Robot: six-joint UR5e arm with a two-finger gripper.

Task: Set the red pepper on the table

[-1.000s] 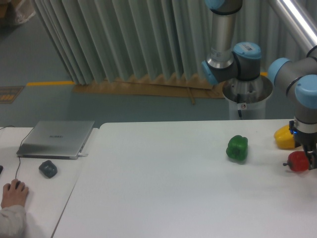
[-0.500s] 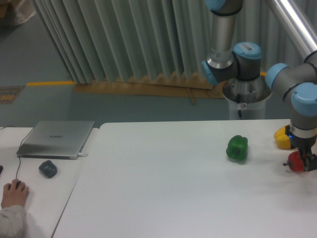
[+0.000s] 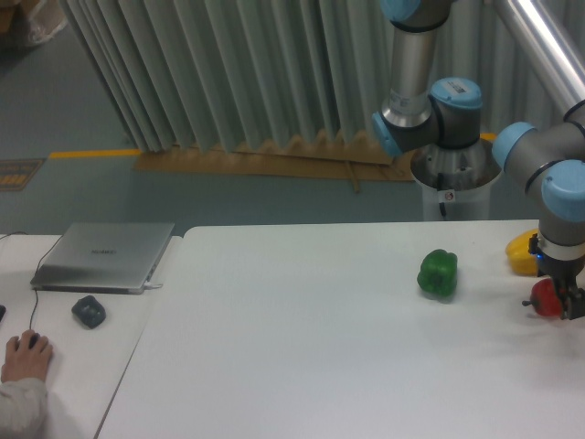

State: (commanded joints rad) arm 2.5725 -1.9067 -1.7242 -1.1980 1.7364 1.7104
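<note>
At the far right edge of the counter point(image 3: 302, 347), the red pepper point(image 3: 547, 298) sits low, at or just above the white top; can't tell if it's touching, since a faint shadow lies under it but the gap is too small to read. The arm's wrist comes down over it from above, and the fingers point(image 3: 559, 303) look open above the pepper on the side nearer the frame edge. The dark parts hover over the right flank of the pepper, though part is cut off by the frame, so that's a judgement, not a clear view. The short dark stem pokes out to the left.

The yellow pepper point(image 3: 522, 255) is just behind, near the red one but apart from it, partly hidden by the wrist. The green pepper point(image 3: 438, 273) stands well to the left, clear of both.

Handling, as a guess: small and light, w/ glossy skin, so prob. slippery under hard pads. The body looks firm but hollow, so it would dent or slip if squeezed too hard. It's best held across the widest part of the body, not by the stem, which is thin and could snap. Being rounded, it may rock or roll a bit once let go.

Over on the smaller desk at left are a closed laptop point(image 3: 103, 256), a dark mouse-like lump point(image 3: 89, 311), and a person's hand point(image 3: 26, 356) resting on another mouse.
</note>
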